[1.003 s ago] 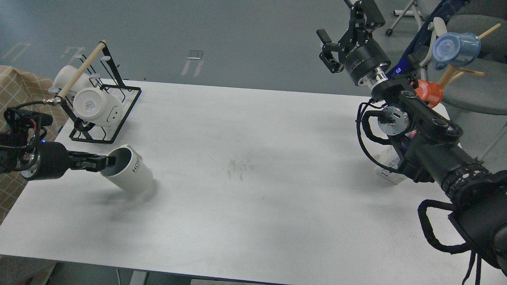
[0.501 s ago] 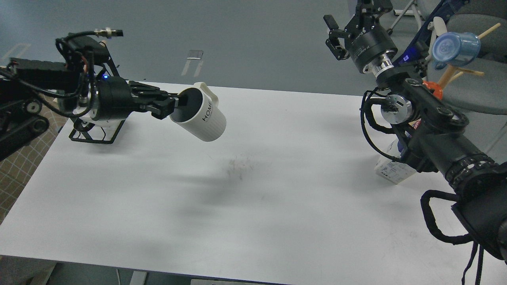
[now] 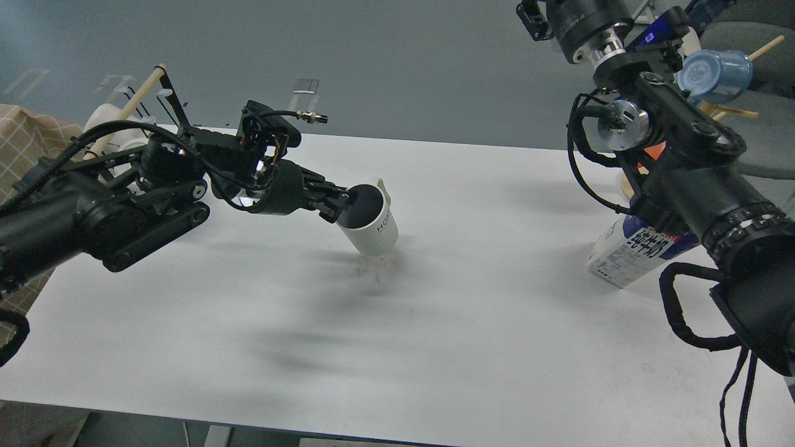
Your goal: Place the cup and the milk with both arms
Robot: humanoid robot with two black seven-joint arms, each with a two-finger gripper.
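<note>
Gripping the tilted cup rim, left jaws clamp it; right jaws unseen.

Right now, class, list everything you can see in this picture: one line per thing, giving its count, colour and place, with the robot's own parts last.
table: one, white, fills the middle.
cup: one, white with a dark inside, tilted at table centre, rim in the left claw.
milk carton: one, white and blue, leaning at the table's right edge, partly behind the right arm.
rack: one, black wire with a wooden rod, far left corner.
white mugs: how many is unclear, on the rack, mostly hidden.
blue cup: one, on a wooden peg, top right.
left claw: one, black, shut on the cup's rim.
right claw: one, black, top edge, cut off.
</note>
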